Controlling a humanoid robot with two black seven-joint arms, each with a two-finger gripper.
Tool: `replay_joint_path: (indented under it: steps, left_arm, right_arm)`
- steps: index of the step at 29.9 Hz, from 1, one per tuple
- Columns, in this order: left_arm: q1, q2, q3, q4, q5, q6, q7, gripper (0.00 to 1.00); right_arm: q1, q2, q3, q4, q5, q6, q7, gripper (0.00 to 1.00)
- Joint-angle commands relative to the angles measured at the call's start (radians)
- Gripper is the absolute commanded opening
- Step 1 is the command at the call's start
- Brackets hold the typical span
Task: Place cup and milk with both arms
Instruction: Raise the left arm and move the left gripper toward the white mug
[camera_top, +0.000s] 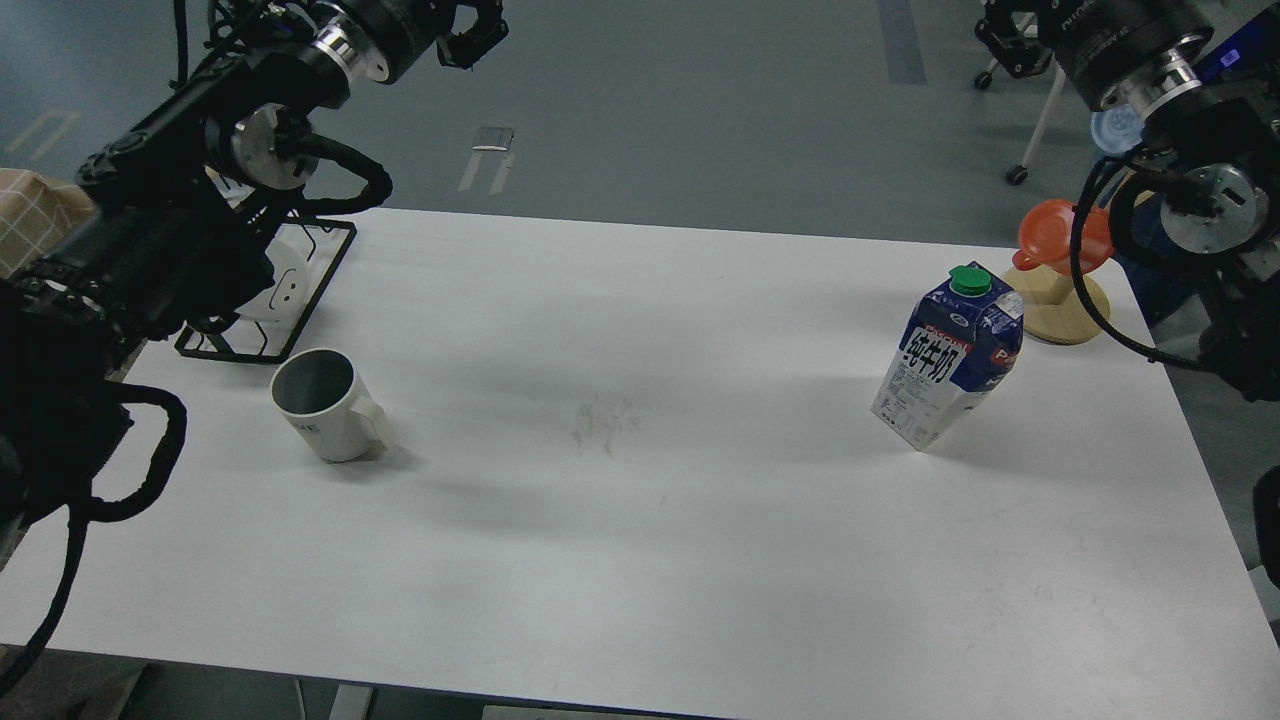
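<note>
Near table (640, 560) left edge mug (325, 405), right edge milk carton (948, 362); ungrasped, both tools' (470, 35) state unclear.

On the white worktop (640, 520), the cup (326, 404) stands upright at the left, near a black wire rack (270, 300). The milk (950, 355) stands well apart at the right, near an orange-red cup (1058, 236). Both arms are raised at the far corners, their fingers indistinct.
</note>
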Motion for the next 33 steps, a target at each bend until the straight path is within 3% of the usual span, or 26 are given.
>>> replay_joint_path:
  steps: [1,10,15,33]
  left_arm:
    - [0.001,-0.003,0.008,0.0,0.003,0.0,0.002,0.99]
    - [0.002,-0.009,0.014,-0.002,0.013,0.0,0.007,0.99]
    - [0.002,-0.009,0.009,-0.004,0.01,0.0,0.039,0.99]
    - [0.002,-0.007,0.008,-0.004,0.005,0.0,0.033,0.99]
  right_arm:
    - [-0.003,0.0,-0.002,0.0,0.0,0.001,0.0,1.0]
    - [-0.003,-0.001,0.0,0.003,0.002,0.007,0.0,1.0]
    - [-0.003,-0.001,0.0,0.008,0.002,0.008,0.002,1.0]
    - [-0.003,-0.001,0.001,0.008,0.003,0.008,0.034,1.0]
